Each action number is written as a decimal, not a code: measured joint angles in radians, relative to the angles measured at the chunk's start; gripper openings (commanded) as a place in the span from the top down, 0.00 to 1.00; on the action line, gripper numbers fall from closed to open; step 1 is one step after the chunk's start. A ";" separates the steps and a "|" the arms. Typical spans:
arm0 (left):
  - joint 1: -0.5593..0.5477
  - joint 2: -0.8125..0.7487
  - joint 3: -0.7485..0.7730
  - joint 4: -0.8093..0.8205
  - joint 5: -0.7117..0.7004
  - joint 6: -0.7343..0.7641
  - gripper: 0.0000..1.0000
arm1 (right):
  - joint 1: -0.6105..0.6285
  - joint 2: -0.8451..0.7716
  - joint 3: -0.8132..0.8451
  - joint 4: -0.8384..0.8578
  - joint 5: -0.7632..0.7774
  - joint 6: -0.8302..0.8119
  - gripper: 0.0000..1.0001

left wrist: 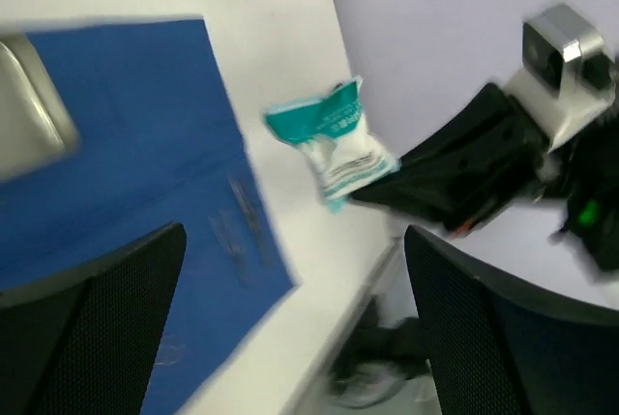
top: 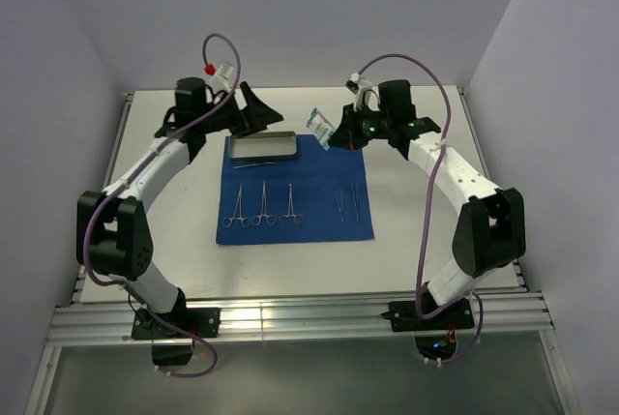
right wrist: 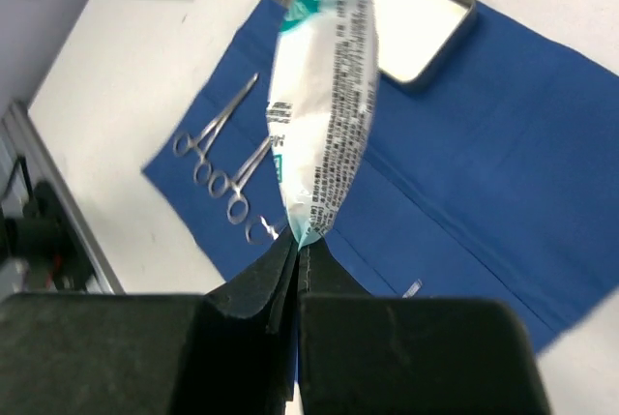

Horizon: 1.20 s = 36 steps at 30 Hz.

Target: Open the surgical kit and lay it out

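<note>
The royal-blue cloth [top: 295, 188] lies spread flat with the steel tray [top: 261, 147] on its far left corner. Three ring-handled clamps [top: 261, 207] and the tweezers [top: 346, 202] rest on it in a row. My right gripper [top: 340, 137] hovers over the cloth's far edge, shut on one corner of the white-green packet [top: 321, 126]. In the right wrist view the packet [right wrist: 324, 115] sticks up from the closed right gripper [right wrist: 298, 246] above the clamps [right wrist: 222, 159]. My left gripper [top: 259, 113] is open above the tray's far side, holding nothing. The left wrist view is blurred and shows the packet [left wrist: 334, 144] off beyond the wide-open left gripper [left wrist: 295, 289].
White walls enclose the table on the left, back and right. An aluminium rail [top: 290, 318] runs along the near edge, where both arm bases are bolted. Bare white tabletop [top: 416, 241] surrounds the cloth.
</note>
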State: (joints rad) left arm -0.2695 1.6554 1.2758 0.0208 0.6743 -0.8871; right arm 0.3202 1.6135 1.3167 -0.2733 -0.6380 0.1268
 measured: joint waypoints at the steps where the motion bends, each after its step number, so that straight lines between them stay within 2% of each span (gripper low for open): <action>1: 0.030 -0.018 0.000 -0.006 0.056 0.113 0.01 | -0.018 -0.014 0.000 -0.035 -0.032 -0.047 1.00; 4: 0.117 -0.069 0.018 -0.075 0.265 0.496 0.01 | -0.046 -0.059 0.004 -0.157 -0.137 -0.206 1.00; 8: 0.134 -0.060 0.133 -0.286 0.463 0.973 0.01 | -0.039 -0.082 0.026 -0.340 -0.270 -0.407 1.00; 14: 0.067 0.080 0.425 -0.642 0.586 1.453 0.06 | -0.008 -0.049 0.113 -0.624 -0.362 -0.681 1.00; 17: 0.007 0.187 0.592 -0.924 0.597 1.718 0.09 | 0.011 -0.039 0.137 -0.709 -0.377 -0.759 1.00; 19: -0.042 0.242 0.645 -1.061 0.597 1.854 0.05 | 0.024 -0.036 0.149 -0.749 -0.377 -0.797 1.00; 22: -0.099 0.267 0.619 -1.201 0.597 1.975 0.04 | 0.041 -0.034 0.162 -0.788 -0.374 -0.832 1.00; 26: -0.148 0.266 0.596 -1.299 0.590 2.050 0.06 | 0.064 -0.034 0.170 -0.809 -0.363 -0.854 1.00; 30: -0.159 0.266 0.596 -1.335 0.590 2.056 0.18 | 0.079 -0.035 0.170 -0.809 -0.336 -0.855 1.00; 31: -0.159 0.266 0.596 -1.338 0.589 2.049 0.26 | 0.082 -0.034 0.171 -0.808 -0.327 -0.855 1.00; 34: -0.163 0.266 0.596 -1.343 0.584 2.029 0.34 | 0.093 -0.035 0.174 -0.808 -0.296 -0.854 1.00; 36: -0.171 0.266 0.596 -1.344 0.575 2.010 0.36 | 0.099 -0.035 0.182 -0.808 -0.282 -0.853 1.00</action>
State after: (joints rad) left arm -0.4404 1.9217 1.8717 -1.3231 1.2488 1.1229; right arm 0.4194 1.5787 1.4986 -1.0809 -0.9199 -0.7261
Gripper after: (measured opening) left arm 0.658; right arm 0.008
